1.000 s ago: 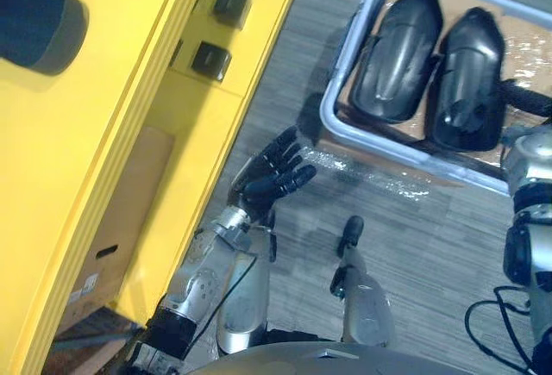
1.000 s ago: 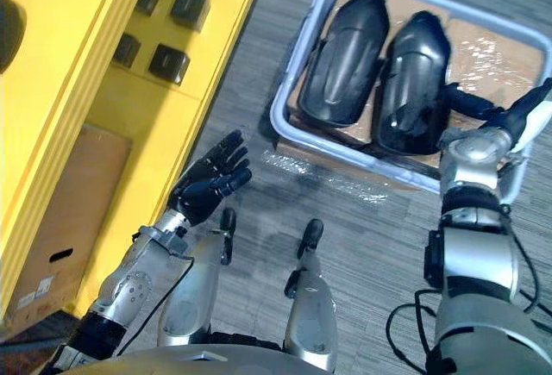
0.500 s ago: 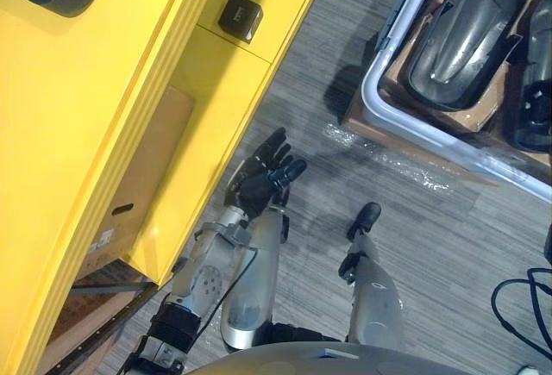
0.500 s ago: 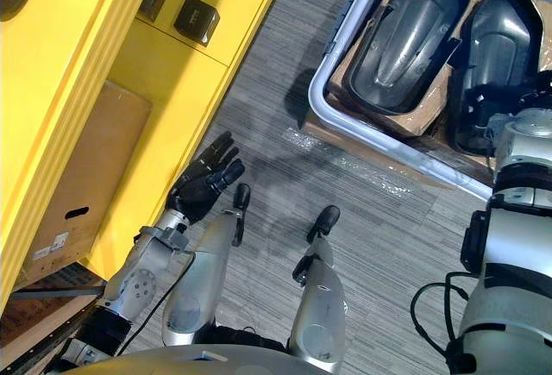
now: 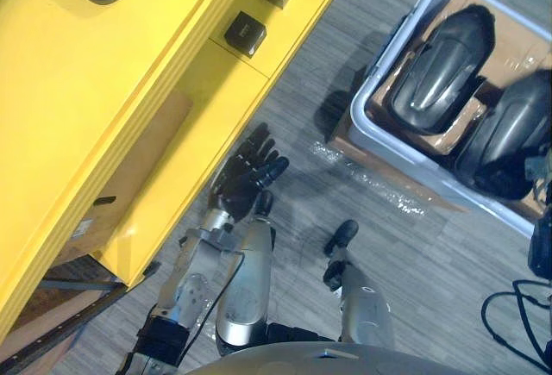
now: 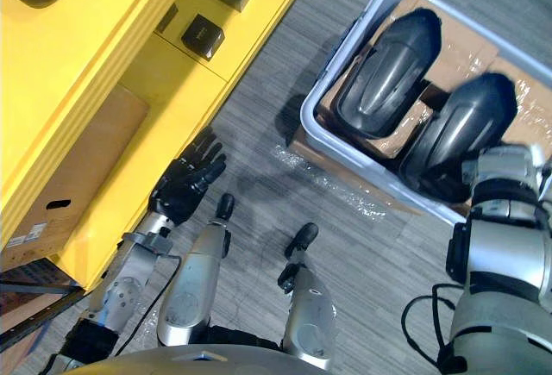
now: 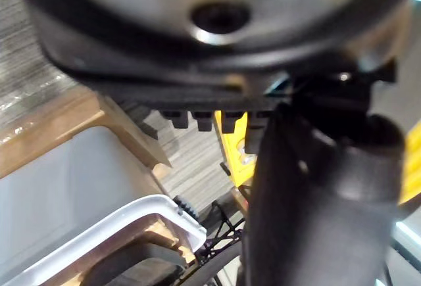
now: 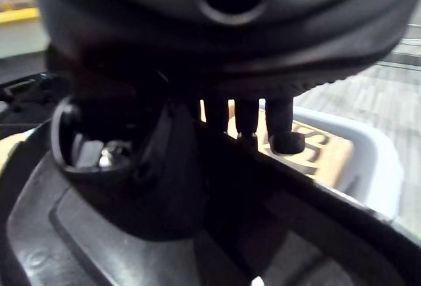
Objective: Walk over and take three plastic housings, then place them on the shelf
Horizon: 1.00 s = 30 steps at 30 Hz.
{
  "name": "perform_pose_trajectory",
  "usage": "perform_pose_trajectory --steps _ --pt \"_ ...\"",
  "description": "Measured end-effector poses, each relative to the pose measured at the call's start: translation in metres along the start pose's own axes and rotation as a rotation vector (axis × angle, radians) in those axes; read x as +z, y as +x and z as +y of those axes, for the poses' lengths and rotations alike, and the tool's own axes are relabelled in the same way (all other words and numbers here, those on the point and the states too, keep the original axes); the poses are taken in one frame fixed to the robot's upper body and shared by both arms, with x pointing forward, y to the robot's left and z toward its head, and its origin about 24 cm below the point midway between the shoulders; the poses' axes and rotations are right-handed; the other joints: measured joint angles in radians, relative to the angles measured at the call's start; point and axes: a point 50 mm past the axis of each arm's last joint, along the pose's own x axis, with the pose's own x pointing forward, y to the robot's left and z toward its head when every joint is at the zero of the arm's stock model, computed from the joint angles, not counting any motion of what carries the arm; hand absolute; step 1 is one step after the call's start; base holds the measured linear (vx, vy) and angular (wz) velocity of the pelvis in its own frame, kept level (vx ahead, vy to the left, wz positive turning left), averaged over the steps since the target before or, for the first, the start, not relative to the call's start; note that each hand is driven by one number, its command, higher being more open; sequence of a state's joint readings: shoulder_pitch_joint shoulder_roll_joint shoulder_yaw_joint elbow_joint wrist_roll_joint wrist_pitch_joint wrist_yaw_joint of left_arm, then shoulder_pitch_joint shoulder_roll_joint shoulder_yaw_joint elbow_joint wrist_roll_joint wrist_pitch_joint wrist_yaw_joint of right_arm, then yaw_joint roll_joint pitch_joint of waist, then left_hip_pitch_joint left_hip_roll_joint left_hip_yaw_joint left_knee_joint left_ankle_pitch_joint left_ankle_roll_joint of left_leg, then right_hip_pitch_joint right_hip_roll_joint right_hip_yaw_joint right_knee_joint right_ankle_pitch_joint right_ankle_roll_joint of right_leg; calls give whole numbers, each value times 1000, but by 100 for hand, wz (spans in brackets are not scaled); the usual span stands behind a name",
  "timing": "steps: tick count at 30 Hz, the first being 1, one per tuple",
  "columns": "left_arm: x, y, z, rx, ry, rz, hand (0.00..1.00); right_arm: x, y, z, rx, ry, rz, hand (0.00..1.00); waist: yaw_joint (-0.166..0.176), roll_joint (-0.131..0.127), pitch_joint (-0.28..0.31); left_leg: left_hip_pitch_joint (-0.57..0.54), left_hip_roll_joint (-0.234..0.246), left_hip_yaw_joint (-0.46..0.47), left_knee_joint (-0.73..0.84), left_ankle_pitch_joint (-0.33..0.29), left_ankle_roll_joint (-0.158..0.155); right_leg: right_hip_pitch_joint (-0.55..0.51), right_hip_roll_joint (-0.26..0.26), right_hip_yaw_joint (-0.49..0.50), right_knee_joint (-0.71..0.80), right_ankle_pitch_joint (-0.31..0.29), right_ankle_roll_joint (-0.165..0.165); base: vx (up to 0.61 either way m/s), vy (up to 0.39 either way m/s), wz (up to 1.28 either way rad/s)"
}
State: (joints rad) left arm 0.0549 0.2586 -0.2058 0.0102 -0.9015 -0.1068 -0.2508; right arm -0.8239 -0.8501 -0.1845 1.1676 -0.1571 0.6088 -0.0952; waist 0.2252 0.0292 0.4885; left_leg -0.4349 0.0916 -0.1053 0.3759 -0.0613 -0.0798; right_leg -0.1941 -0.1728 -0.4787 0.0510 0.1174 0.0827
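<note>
Right hand (image 8: 125,161) at nearer housing (image 6: 448,134) in bin (image 6: 321,90), grasp unreadable; second housing (image 6: 388,73) alongside; left hand (image 6: 183,187) slack by yellow shelf (image 6: 129,82); robot likely needs firm rim hold before lifting.

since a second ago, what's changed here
The camera has shifted with the robot. The right hand has moved from beside the right-hand housing to over it. It and the left-hand housing still lie in the grey bin; the left hand still hangs open by the yellow shelf.
</note>
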Motion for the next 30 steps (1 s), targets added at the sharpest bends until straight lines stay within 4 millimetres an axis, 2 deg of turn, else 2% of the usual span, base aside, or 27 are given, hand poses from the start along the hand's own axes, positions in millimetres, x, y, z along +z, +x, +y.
perform_pose_trajectory --steps 2,5,6,8,10,11,12,13,16,18,19,21,24,27,30 --pt "5 -2 4 3 20 0 100 -23 7 0 6 25 52 0 0 -22 -2 24 3 2 -11 0 -1 21 0 -10 -1 -1 1 6 0 2" --pt "7 -1 5 -8 33 14 100 -47 14 -2 -33 77 69 0 -1 -46 -11 65 9 15 -22 -2 -3 53 2 -12 -3 -2 4 1 0 -4" --pt "7 0 4 -14 36 12 100 -49 14 -2 -46 85 64 0 -2 -51 -14 72 10 18 -27 -2 -3 57 2 -11 -3 -3 4 -13 3 -14" --pt "8 -2 1 -43 47 19 100 -58 16 0 -120 99 26 0 -11 -84 -62 88 21 45 -41 -3 -4 64 5 -9 -15 -5 7 4 -4 -16" --pt "6 -1 -4 -77 80 44 100 -59 15 2 -193 88 -40 0 -20 -104 -91 129 28 69 -62 -3 -4 98 10 -3 -37 -5 8 35 -19 -13" --pt "4 -1 -7 -92 75 60 100 -56 13 5 -223 85 -87 0 -28 -114 -114 150 28 79 -78 -3 -4 110 10 5 -45 -5 9 63 -17 -24" --pt "-1 0 -12 -124 90 98 100 -46 9 9 -264 68 -183 0 -44 -127 -163 170 28 96 -104 -1 -3 114 13 20 -61 -4 11 67 -12 -26" --pt "-3 0 -14 -139 97 115 100 -41 6 11 -279 59 -226 0 -52 -129 -180 175 28 102 -110 1 -6 115 16 25 -68 -1 14 83 -18 -28" --pt "-15 4 -23 -201 83 203 100 -7 -14 25 -333 -7 -463 0 -89 -136 -223 219 31 142 -146 5 -9 127 19 66 -92 7 23 62 2 -38" --pt "-35 14 -25 -216 91 335 100 15 -36 45 -329 -34 -641 0 -122 -139 -252 266 29 175 -186 14 -12 143 20 96 -113 21 22 88 20 -34" --pt "-40 17 -24 -210 105 367 100 20 -42 52 -317 -34 -681 0 -128 -140 -262 276 30 184 -195 16 -11 144 20 104 -113 21 21 99 20 -33" --pt "-52 25 -18 -150 116 441 100 32 -68 76 -270 -44 -844 0 -166 -149 -292 296 33 212 -215 16 -12 143 24 130 -127 27 20 82 11 -34" --pt "-46 37 -16 -127 146 430 100 39 -92 91 -235 -28 -974 0 -187 -151 -296 321 36 241 -225 15 -14 144 25 159 -126 29 23 52 13 -28" --pt "-32 55 -25 -150 189 379 100 42 -116 109 -173 23 -1076 0 -206 -150 -299 353 36 267 -227 13 -15 159 24 182 -126 33 23 18 22 -23" --pt "-24 74 -47 -156 156 257 100 38 -139 128 -85 94 -1148 0 -228 -136 -315 382 32 281 -230 -1 -12 178 20 194 -127 33 23 -31 28 -13"
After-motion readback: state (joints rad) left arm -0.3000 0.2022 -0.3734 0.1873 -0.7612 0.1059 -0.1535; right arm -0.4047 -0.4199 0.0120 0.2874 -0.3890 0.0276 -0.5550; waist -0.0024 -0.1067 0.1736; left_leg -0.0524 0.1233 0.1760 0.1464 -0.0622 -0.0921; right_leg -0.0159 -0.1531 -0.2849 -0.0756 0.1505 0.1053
